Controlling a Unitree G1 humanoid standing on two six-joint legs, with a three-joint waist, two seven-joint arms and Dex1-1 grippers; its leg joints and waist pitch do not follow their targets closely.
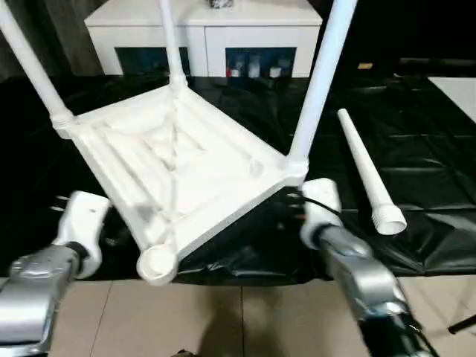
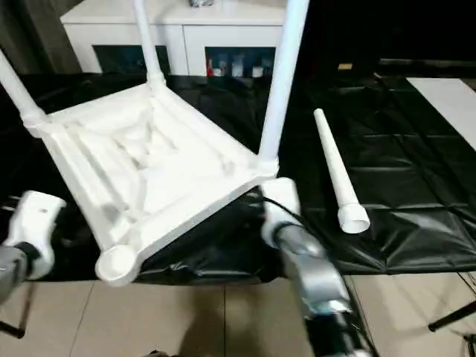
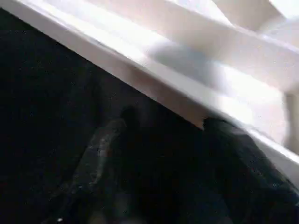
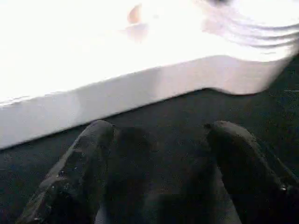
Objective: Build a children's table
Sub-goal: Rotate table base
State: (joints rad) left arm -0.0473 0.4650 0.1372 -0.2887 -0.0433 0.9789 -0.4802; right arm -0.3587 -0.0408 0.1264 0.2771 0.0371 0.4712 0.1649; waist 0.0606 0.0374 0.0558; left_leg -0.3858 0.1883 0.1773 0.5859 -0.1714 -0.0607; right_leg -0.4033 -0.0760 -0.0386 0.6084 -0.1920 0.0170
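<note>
The children's table top lies upside down on the black-covered counter, ribbed underside up and turned cornerwise, with one corner reaching past the counter's near edge. Three white legs stand in its corner sockets: one at the left corner, one at the far corner and one at the right corner. The near corner socket is empty. The fourth leg lies loose on the counter to the right of the top, apart from it, its wide end toward the near edge.

The left gripper hangs just beside the top's near-left edge, its two black fingers spread apart over the black cover with nothing between them. The right gripper sits close under the right corner by the standing leg; its fingers are held wide apart and grasp nothing, the white rim just ahead of them.

Beyond the counter stands a white cabinet with glass doors.
</note>
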